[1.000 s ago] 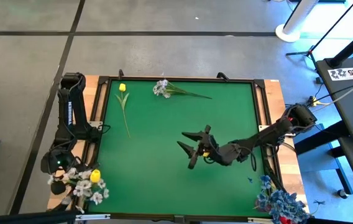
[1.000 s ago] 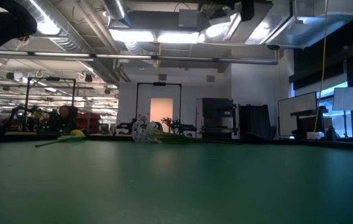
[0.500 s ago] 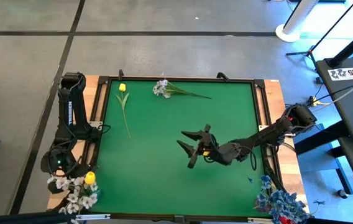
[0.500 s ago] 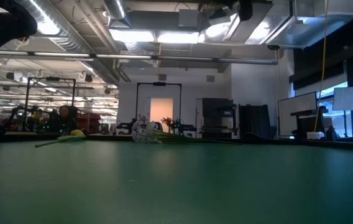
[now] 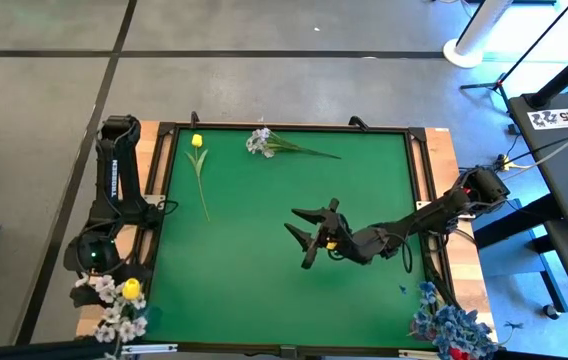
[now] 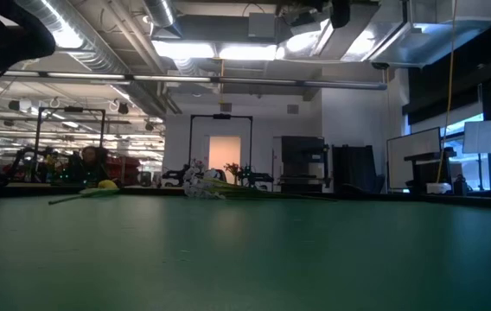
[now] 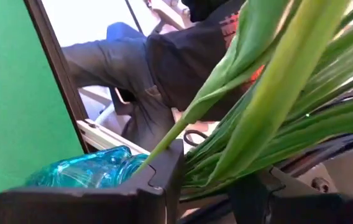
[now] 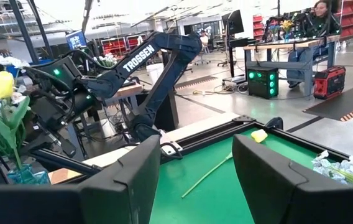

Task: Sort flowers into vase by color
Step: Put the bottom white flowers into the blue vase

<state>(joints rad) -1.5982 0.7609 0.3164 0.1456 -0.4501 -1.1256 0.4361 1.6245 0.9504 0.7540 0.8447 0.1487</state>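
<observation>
The left claw (image 7: 204, 186) sits off the bench's near left corner, over a bunch of white sprays and a yellow tulip (image 5: 131, 289) standing in a blue glass vase (image 7: 86, 171); green stems pass between its fingers, but whether they are pinched or freed I cannot tell. The right claw (image 5: 304, 238) hovers mid-bench, fingers apart and empty. A blue bunch (image 5: 451, 328) already stands at the near right corner. Left on the green bench (image 5: 254, 290): another yellow tulip (image 5: 197, 141) far left and a white spray (image 5: 260, 141) at the far edge.
</observation>
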